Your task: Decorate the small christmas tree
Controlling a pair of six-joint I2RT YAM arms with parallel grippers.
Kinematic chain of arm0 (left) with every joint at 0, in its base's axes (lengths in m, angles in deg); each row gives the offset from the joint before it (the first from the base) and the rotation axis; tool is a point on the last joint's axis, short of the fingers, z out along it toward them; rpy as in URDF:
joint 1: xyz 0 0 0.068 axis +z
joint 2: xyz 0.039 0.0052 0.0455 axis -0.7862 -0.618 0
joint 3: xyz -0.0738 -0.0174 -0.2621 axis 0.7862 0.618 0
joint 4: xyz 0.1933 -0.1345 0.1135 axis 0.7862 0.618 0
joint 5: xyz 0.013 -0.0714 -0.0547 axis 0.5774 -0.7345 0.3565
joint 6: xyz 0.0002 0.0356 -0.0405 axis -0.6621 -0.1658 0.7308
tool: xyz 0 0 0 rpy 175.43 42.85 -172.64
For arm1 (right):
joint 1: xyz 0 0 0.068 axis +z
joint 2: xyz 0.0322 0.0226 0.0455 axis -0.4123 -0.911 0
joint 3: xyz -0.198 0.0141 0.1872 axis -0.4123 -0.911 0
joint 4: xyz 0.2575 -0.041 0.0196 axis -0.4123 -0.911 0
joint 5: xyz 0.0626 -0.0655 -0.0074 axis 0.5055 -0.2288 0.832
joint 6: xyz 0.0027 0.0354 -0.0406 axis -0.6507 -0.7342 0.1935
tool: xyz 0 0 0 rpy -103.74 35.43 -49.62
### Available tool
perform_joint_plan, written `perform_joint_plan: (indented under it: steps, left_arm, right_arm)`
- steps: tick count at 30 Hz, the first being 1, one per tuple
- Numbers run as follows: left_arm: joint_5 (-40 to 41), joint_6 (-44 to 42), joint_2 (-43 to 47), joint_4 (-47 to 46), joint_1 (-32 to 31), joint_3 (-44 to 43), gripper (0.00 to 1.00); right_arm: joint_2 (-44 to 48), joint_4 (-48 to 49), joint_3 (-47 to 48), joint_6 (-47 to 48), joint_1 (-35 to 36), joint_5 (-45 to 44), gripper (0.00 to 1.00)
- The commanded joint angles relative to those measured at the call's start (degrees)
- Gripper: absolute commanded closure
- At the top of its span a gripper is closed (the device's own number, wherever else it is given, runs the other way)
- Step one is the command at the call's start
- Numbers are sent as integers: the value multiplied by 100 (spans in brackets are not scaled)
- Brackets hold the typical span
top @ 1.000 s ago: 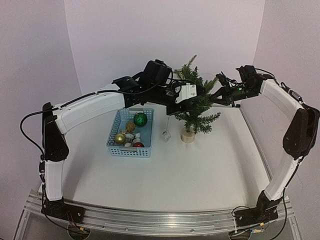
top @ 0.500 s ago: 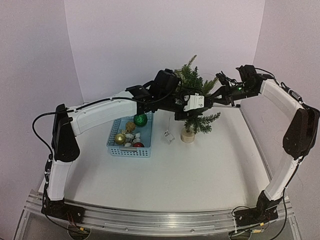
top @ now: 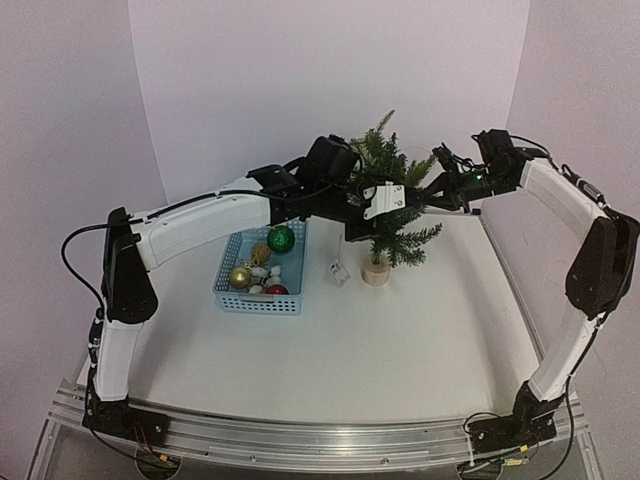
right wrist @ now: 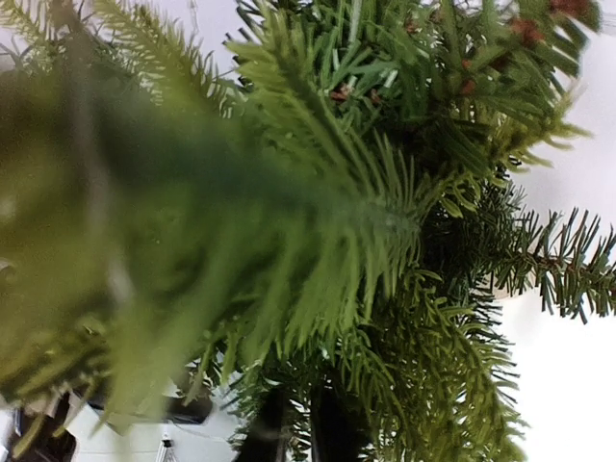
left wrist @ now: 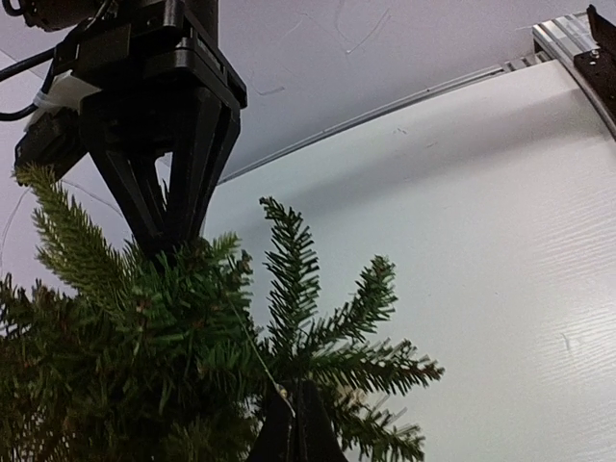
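Looking through the left wrist camera, I see the left gripper point(left wrist: 293, 412) with its two dark fingers pressed flat together. They nip a thin thread point(left wrist: 252, 342) that runs from the fingertips up into the needles. I judge this to be an ornament's hanging loop, pinched fine so it can be slipped over a twig. Around the fingers spread the dark green branches of the small christmas tree point(left wrist: 173, 375).

Opposite, the right gripper point(left wrist: 178, 239) reaches in, its black fingers tapering almost to a point among the needles. I read this as a hold on a branch, there to stop the light tree tipping while the other arm works. The right wrist camera shows mostly foliage around the dark fingertips, so it cannot confirm that grip.

From overhead, the tree stands upright on its round wooden base point(top: 376, 273) towards the back of the white table point(top: 400, 350), between the two arms. A small pale ornament point(top: 338, 271) sits low just beside the base; I cannot tell whether it hangs or rests. Further left, a blue basket point(top: 256, 304) holds spare decorations, a green bauble point(top: 281, 238) and a gold bauble point(top: 240, 277) among them, near the left arm.
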Motion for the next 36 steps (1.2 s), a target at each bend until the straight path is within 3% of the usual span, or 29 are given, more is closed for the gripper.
perform_joint_plan:
  steps: [1,4,19,24,36]
  left_arm:
    - [53,584,930,510,187,523,100]
    - [130,743,1065,295,346,990,100]
    - [163,403,447,-134,844,1259,100]
    - [183,406,370,-266,853,1354,100]
    - [236,413,95,-841,983,1364,100]
  right_arm:
    - [-116,69,150,-100,7,-154,85]
    - [-146,61,258,-118,8,-104,80]
    - [379,36,151,-167,-39,70,59]
    - [714,17,-206,-218,-129,346,46]
    - [991,30,-313,-285,-330,357,43]
